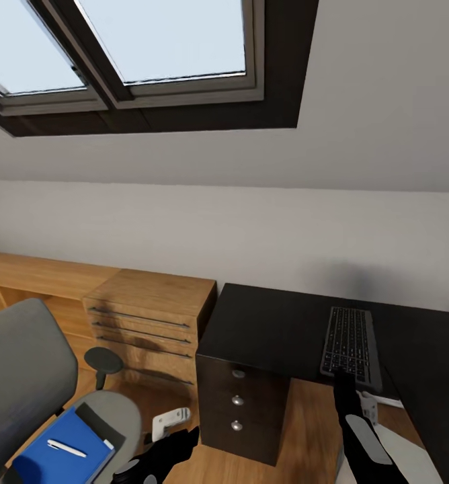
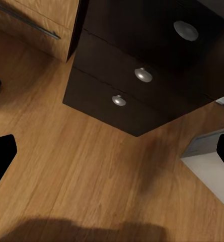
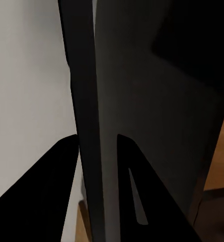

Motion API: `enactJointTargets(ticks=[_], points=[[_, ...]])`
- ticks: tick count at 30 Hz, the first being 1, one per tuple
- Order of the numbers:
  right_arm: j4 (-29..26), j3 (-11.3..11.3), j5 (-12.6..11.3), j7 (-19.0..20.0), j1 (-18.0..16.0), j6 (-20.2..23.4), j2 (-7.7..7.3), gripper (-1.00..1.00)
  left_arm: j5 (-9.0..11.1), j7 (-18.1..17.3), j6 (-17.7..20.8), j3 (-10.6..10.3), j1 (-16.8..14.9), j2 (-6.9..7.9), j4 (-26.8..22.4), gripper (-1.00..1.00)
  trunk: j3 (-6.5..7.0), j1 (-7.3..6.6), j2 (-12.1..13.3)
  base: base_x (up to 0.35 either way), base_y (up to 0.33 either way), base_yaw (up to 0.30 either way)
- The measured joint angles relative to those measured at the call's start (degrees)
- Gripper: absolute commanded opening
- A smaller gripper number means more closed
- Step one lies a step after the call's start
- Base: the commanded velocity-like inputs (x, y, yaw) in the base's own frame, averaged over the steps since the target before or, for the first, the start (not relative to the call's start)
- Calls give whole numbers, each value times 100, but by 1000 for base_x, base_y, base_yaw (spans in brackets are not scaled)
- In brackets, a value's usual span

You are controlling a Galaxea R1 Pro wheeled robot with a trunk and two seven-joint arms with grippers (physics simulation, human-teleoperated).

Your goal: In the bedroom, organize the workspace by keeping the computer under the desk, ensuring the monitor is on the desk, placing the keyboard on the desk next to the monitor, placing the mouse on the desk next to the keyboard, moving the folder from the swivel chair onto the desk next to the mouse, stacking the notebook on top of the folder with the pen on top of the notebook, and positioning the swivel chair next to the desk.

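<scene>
The right gripper point(image 3: 97, 166) pinches the end of the keyboard point(image 1: 350, 346), which overhangs the bench point(image 1: 271, 329) edge, so a careless release could tip it off; the left gripper point(image 2: 112, 161) hangs wide.

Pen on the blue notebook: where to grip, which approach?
Pinch the pen mid-barrel, coming straight down with the fingers across its length. It lies flat on the notebook on the swivel chair, so a side approach finds nothing to get under. The open left gripper looks the nearer one.
</scene>
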Motion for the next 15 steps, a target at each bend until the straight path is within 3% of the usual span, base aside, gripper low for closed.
enactJointTargets(ticks=[15], points=[[9,19,0,-8,0,27,-19,-100,5,0,0,22,0,0,0,100,-270,331,-602,-17,0,0]])
